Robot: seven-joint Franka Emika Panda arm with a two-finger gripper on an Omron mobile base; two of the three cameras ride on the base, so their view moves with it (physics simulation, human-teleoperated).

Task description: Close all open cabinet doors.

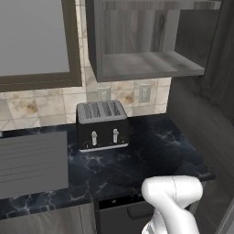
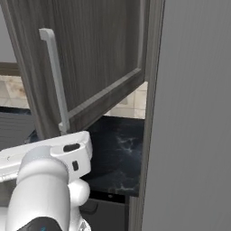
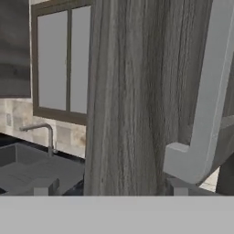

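- We cannot tell whether our gripper's fingers are spread or pressed together; the hand view shows nothing held.
- Close in front of the hand, in the hand view, the lower end of the silver bar handle (image 3: 201, 137) stands out from the open cabinet door (image 3: 132, 100).
- In the right base view that same cabinet door (image 2: 99, 54) swings out over the counter, its handle (image 2: 55, 76) running down the near edge, just above our white arm (image 2: 45, 171).
- The left base view shows the upper cabinet (image 1: 141, 45) it belongs to, shelf bare and front open, above the dark marble counter (image 1: 151, 151) and the black toaster (image 1: 101, 125).
- Further left lie a sink with a faucet (image 3: 43, 135) and a window (image 3: 59, 64).
- We judge the step to be pushing this door shut: press flat on the outer face near the handle edge, far from the hinge, and follow the arc until it seats.
- The risk is catching the handle or slipping off the door's edge.
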